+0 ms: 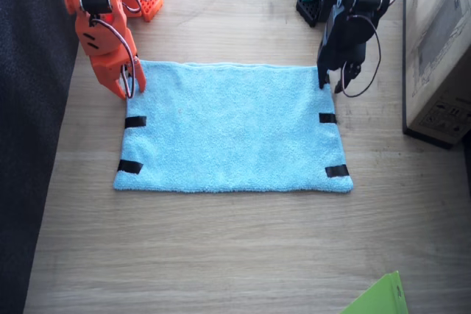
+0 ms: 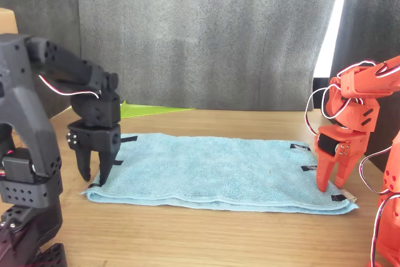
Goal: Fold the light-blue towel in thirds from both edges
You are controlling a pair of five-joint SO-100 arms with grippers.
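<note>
Fixed view: one light-blue towel point(image 1: 232, 129) lies flat mid-worktop point(image 1: 221, 255), four black tape strips visible, two per short edge. Right gripper point(image 1: 126, 86), orange, fingers slightly apart at one far corner; left gripper point(image 1: 337, 79), black, fingers apart at the other. Near side is open. Cardboard box point(image 1: 441, 49) just beside left arm; lime-green sheet point(image 1: 379, 298) at near edge.
</note>
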